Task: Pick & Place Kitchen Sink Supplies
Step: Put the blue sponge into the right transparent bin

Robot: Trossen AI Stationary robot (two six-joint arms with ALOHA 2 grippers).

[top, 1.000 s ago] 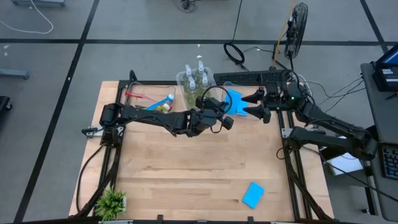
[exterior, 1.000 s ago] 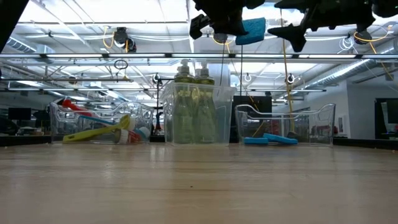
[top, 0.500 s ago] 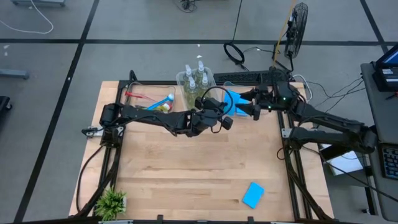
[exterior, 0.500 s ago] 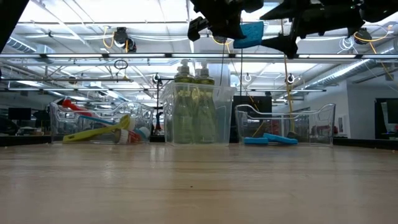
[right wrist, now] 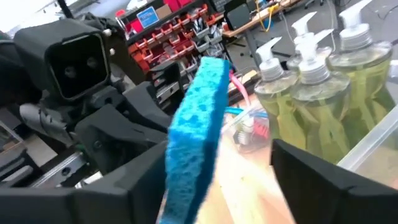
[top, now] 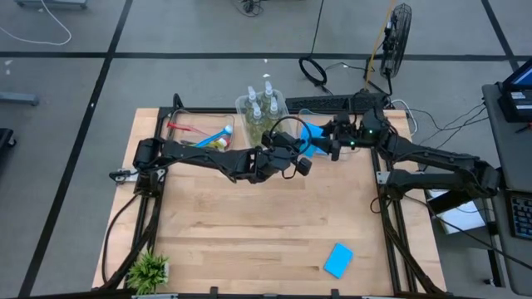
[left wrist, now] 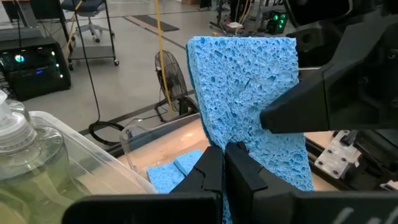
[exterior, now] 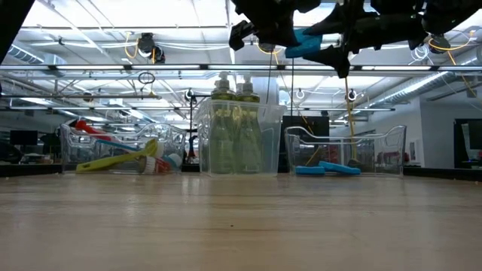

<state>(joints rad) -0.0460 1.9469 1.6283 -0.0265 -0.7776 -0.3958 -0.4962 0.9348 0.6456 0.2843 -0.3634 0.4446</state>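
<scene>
My left gripper [top: 301,158] is shut on a light-blue sponge [top: 311,138], held high over the table's far middle, beside the bottle bin. The sponge also shows in the low view [exterior: 304,41] and the left wrist view [left wrist: 249,93]. My right gripper [top: 329,143] is open and level with it. Its fingers [right wrist: 323,180] stand on either side of the sponge [right wrist: 194,134]. Several soap bottles [top: 261,101] stand in a clear bin [exterior: 237,143]. Brushes [top: 204,134] lie in the left bin. Two sponges [exterior: 327,168] lie in the right bin, and one more [top: 337,260] lies flat on the table. My left gripper pinches the sponge's lower edge [left wrist: 219,140] between its two fingers, coming roughly level from the table's left. The sponge stands on edge beyond the fingers, lifted clear of the table. My right gripper has one finger [left wrist: 298,112] close against the sponge's broad face; I cannot tell whether it touches.
Three clear bins stand in a row along the far edge [exterior: 120,150]. A small potted plant [top: 150,270] sits at the near left corner. The wooden tabletop [top: 249,216] is bare in the middle.
My right gripper has moved toward the table's left, up to the raised sponge, and its open fingers now stand around it. The left gripper and the sponge have stayed where they were.
</scene>
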